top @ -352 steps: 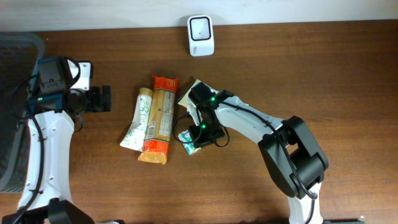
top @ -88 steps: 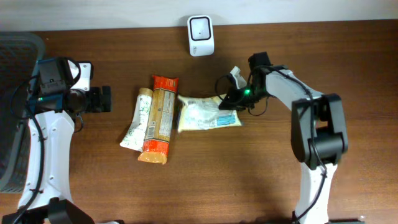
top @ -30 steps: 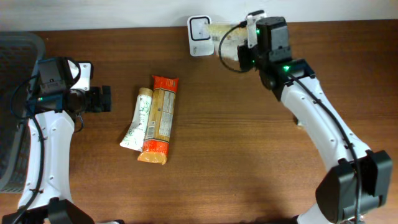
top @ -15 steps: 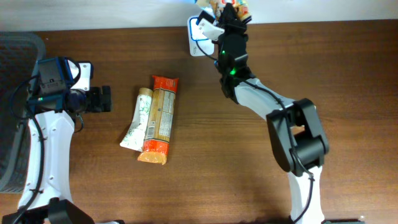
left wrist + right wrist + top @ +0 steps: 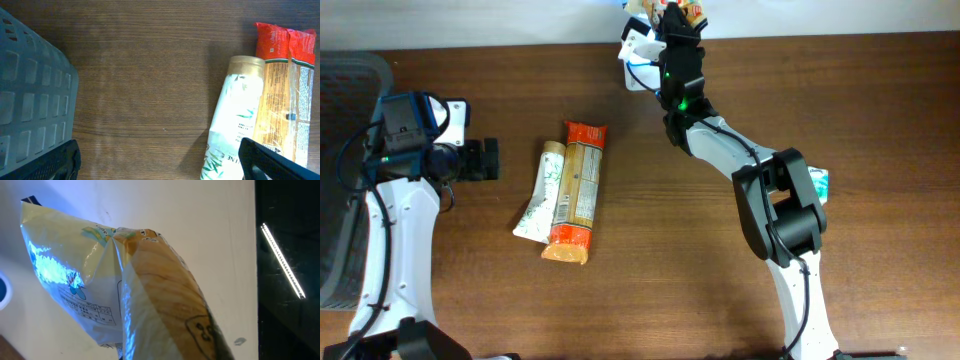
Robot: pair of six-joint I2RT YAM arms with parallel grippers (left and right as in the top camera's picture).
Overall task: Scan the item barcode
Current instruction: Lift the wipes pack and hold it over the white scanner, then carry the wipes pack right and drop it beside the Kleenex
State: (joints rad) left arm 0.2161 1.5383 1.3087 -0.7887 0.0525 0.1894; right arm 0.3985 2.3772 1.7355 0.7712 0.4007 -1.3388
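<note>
My right gripper (image 5: 670,22) is at the table's back edge, shut on a crinkly yellow-and-white snack packet (image 5: 686,9). It holds the packet right over the white barcode scanner (image 5: 634,47), which the arm partly hides. In the right wrist view the packet (image 5: 150,295) fills much of the frame, with blue light glinting on its printed white face. My own fingers are hidden behind it. My left gripper (image 5: 492,160) hovers open at the left, holding nothing.
A white tube (image 5: 542,195) and an orange-ended packet (image 5: 578,195) lie side by side left of centre. The left wrist view shows the tube (image 5: 235,125) and the orange-ended packet (image 5: 285,100) too. A grey basket (image 5: 30,100) stands at the far left edge.
The right arm has swung the packet from just right of the scanner to up and over it at the back edge. The left arm has not moved.
</note>
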